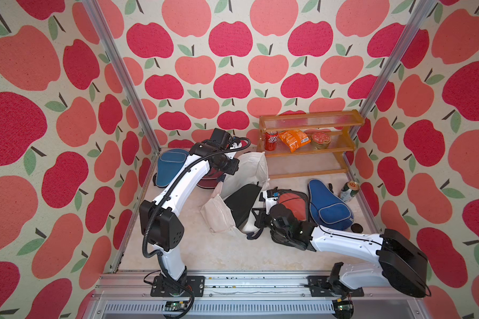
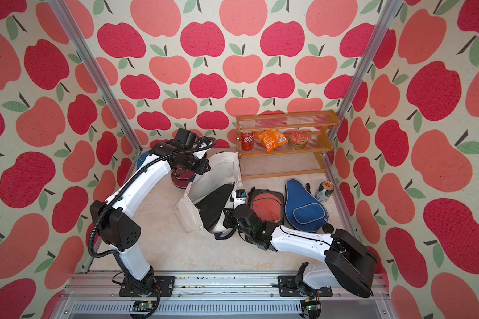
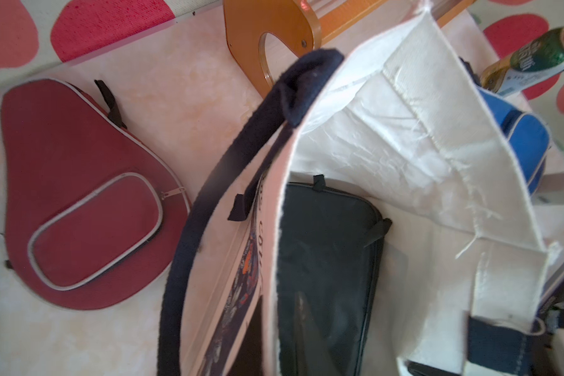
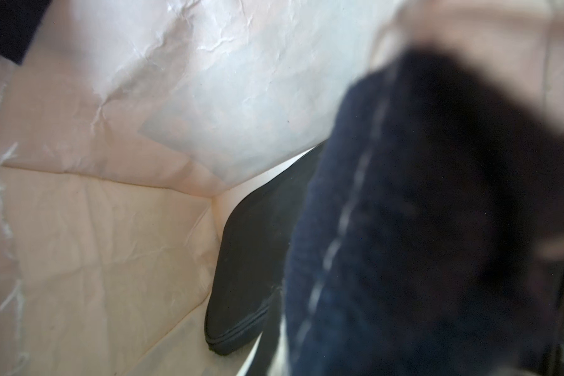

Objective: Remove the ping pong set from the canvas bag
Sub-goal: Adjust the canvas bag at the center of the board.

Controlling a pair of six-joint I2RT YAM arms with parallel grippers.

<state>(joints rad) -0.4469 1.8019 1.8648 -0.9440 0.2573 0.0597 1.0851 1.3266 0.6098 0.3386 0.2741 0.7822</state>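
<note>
The off-white canvas bag (image 1: pixel 249 171) (image 2: pixel 219 174) lies slumped mid-table, its mouth toward the front. Inside rests a black-edged pouch (image 1: pixel 244 205) (image 3: pixel 326 260) (image 4: pixel 248 260). My left gripper (image 1: pixel 221 178) is shut on the bag's far rim beside the navy strap (image 3: pixel 209 195). My right gripper (image 1: pixel 257 216) is shut on the near rim at the other navy strap (image 4: pixel 420 228). Outside the bag lie a maroon case (image 3: pixel 79 195) (image 1: pixel 206 181), a blue case (image 1: pixel 172 165) at the back left, a clear pouch with a red paddle (image 1: pixel 293 205) and another blue case (image 1: pixel 328 207).
A wooden shelf (image 1: pixel 310 118) at the back right holds a red can (image 1: pixel 271 140), an orange snack bag (image 1: pixel 293 139) and a tin (image 1: pixel 320 139). A green can (image 1: pixel 349 190) leans by the right wall. A small container with a black lid stands near the right blue case.
</note>
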